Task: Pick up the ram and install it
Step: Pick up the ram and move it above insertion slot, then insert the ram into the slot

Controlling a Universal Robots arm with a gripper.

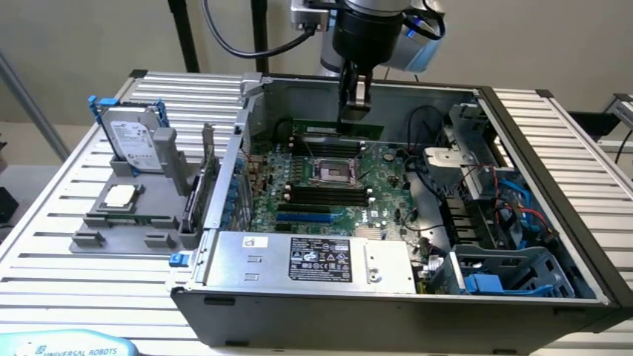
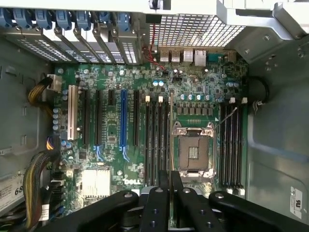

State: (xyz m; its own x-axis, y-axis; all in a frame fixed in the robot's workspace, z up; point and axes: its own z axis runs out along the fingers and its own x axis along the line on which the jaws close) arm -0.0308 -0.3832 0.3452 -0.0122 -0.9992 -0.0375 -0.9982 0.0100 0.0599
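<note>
In the open computer case (image 1: 396,319), above the green motherboard (image 1: 342,189) and its black memory slots (image 2: 153,145), the gripper (image 1: 354,110) had its jaws clamped on the top edge of the ram (image 1: 319,128), at mid-length, a sound hold for a stick that looked light, stiff, thin and fragile.

**Wrist section** (image 1: 371,30): black cylindrical body. A pale blue-grey rounded housing (image 1: 423,53) sits on the exterior view's right.

**Cabling:** a black cable (image 1: 237,50) loops in from the exterior view's left to a small light-grey connector block (image 1: 305,15). A black lead (image 1: 428,26) curls by the rounded housing.

**Hand** (image 1: 354,110): dark, narrow and tapering below the black body.

**Wrist view:** the fingers (image 2: 158,205) are two slim matte-black bars with small round holes along their length. Broader black link bars (image 2: 113,205) flank them on either side. These have rounded ends, each fitted with a round pivot screw (image 2: 128,195).
</note>
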